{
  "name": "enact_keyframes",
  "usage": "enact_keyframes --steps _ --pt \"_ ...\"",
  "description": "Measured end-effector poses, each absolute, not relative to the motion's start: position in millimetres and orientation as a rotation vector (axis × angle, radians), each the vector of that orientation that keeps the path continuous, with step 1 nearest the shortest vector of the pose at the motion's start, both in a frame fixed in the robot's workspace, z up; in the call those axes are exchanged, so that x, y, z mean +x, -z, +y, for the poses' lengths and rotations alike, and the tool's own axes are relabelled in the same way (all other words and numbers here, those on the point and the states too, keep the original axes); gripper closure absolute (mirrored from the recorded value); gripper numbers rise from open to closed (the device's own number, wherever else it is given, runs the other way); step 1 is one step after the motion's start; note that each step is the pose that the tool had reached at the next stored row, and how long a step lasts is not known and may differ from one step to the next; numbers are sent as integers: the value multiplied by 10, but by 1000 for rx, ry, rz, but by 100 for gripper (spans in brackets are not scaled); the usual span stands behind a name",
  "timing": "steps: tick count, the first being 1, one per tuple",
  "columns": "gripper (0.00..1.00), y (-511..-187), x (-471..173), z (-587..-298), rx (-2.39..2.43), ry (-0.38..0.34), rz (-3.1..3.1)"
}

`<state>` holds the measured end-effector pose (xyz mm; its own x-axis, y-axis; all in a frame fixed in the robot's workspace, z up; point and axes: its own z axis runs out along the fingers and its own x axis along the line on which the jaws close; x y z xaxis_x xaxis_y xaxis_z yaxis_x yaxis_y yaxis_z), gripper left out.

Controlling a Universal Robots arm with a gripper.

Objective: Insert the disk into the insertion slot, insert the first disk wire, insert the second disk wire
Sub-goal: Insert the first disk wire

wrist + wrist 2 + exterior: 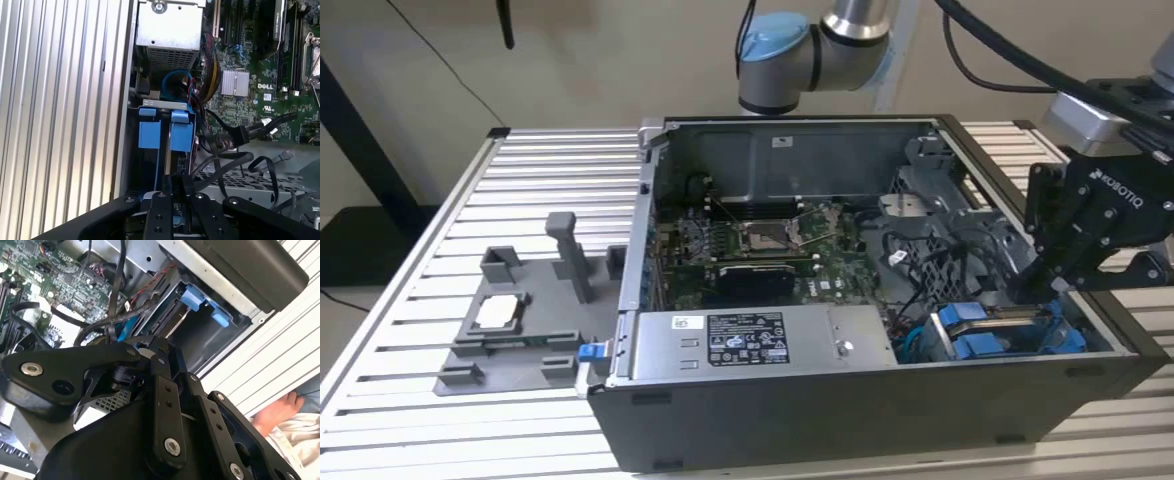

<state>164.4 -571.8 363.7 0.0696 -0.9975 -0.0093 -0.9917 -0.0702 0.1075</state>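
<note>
The end effector (177, 184) looks clenched on a black disk wire; the disk (176, 159) already sits beneath it in the slot (146, 170) in the computer case (854, 420).

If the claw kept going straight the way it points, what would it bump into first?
Probably the disk in its blue carrier, sitting in the insertion slot right ahead of the claw; how close it is stays unclear.

case (854, 420): on table (400, 300) | insertion slot (994, 335): in case, exterior view's right end | end effector (1038, 290): above slot
</note>
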Motion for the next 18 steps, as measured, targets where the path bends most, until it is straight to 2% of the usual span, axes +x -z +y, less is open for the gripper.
enact_keyframes --steps 18 --pt "81 -3522 1775 -5689 2213 125 -2124"
